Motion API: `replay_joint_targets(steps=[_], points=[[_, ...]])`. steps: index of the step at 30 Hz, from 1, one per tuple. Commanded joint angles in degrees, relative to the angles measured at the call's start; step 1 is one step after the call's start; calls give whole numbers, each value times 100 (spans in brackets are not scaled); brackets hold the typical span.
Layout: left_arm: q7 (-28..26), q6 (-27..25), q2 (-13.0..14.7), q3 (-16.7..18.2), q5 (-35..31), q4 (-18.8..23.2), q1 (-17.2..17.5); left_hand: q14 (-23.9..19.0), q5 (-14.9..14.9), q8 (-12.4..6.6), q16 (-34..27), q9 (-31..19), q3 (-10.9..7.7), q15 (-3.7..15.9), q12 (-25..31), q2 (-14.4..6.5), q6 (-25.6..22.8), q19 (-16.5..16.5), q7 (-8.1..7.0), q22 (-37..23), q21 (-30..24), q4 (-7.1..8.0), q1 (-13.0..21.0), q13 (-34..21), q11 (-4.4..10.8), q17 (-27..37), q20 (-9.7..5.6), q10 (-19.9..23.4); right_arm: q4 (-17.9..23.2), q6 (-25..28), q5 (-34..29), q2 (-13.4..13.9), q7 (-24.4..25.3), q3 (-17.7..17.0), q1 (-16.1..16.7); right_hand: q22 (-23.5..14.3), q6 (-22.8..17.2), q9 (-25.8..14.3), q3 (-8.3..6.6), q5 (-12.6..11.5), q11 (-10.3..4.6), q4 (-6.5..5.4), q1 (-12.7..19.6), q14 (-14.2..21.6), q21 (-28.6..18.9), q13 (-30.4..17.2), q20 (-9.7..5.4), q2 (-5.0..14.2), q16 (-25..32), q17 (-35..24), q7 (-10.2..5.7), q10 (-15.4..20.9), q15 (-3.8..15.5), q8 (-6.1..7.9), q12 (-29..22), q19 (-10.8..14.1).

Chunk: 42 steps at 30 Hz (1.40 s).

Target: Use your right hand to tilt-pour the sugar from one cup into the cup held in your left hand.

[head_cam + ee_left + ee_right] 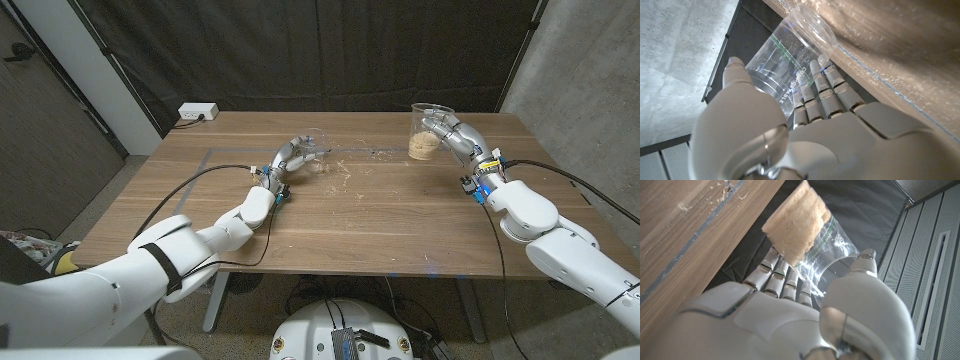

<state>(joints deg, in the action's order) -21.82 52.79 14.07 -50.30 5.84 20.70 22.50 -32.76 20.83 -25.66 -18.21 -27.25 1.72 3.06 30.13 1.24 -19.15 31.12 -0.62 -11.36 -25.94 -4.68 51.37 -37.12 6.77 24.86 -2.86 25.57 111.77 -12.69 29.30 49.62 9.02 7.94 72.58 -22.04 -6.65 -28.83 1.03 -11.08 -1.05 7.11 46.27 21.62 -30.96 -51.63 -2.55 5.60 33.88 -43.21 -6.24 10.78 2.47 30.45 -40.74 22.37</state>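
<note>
Brown sugar (792, 225) clumps inside right hand's (805, 315) cup (830, 255).

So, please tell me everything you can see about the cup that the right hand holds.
The cup with sugar is clear thin plastic, tapered, wider at the rim, with faint green print on its wall. Light brown sugar fills its lower part. In the head view it is held upright above the table's far right side. The right hand grips its side, fingers on one side and thumb on the other. Spilled grains lie on the wood nearby.
</note>
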Motion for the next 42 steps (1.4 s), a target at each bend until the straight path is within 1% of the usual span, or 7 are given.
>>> replay_joint_targets(steps=[1,15,21,25,29,32,42], points=[[-520,758,163,-166,-363,34,56,-72,10,-41,-3,-31,24,521,65,-42,-74,25,8,-14,-5,-29,45,-39,-6,29,-207,53,238,289,-10,75,83,-46,61,6,-70,-16,-39,15,21,-4,9,31,-38,-25,-322,65,-3,-2,0,61,829,5,19,-27],[-914,1279,281,-37,-543,121,159,-208,-34,-150,-24,-112,70,505,168,-92,-207,67,6,-22,-20,6,36,-105,-8,97,-204,161,248,385,-5,44,78,14,-18,15,-76,-15,-44,20,15,-10,-4,40,-60,-51,-323,70,-10,-6,9,68,827,-17,42,-32],[-1224,1437,416,28,-849,348,166,-235,-55,-187,-19,-141,90,520,201,-103,-248,83,15,-26,-27,16,34,-129,-7,121,-196,185,243,404,30,62,58,-6,-6,19,-82,-14,-47,23,23,-11,-7,43,-68,-64,-327,73,-14,-8,9,86,828,-25,47,-42],[-1290,1261,671,138,-969,942,297,-243,-66,-204,-12,-158,93,525,221,-121,-257,90,20,-29,-31,17,48,-144,5,136,-193,200,225,416,55,51,52,2,-26,22,-92,-14,-49,23,36,-8,-3,45,-76,-70,-324,72,-14,-9,4,83,824,-27,54,-36],[-1137,606,1115,316,-856,2092,596,-249,-76,-221,-7,-173,97,508,235,-136,-273,93,28,-31,-33,21,55,-156,4,149,-189,207,202,419,73,47,38,11,-52,24,-89,-14,-52,24,23,-10,-7,32,-80,-77,-331,76,-22,-11,-1,78,827,-34,63,-44],[-1010,178,1348,409,-766,2697,737,-264,-86,-234,-5,-187,105,490,245,-146,-280,93,30,-32,-34,24,59,-169,4,162,-186,204,195,430,87,50,34,11,-64,26,-106,-14,-53,26,35,-9,-7,37,-86,-83,-326,74,-22,-12,-1,87,822,-33,66,-43],[-651,-425,1510,528,-510,3290,808,-296,-119,-281,10,-231,133,501,289,-172,-317,99,28,-38,-40,43,55,-205,-16,197,-177,232,202,499,193,103,7,-43,-83,33,-106,-15,-57,28,24,-10,-12,42,-101,-102,-330,75,-27,-16,0,89,828,-50,85,-54]])
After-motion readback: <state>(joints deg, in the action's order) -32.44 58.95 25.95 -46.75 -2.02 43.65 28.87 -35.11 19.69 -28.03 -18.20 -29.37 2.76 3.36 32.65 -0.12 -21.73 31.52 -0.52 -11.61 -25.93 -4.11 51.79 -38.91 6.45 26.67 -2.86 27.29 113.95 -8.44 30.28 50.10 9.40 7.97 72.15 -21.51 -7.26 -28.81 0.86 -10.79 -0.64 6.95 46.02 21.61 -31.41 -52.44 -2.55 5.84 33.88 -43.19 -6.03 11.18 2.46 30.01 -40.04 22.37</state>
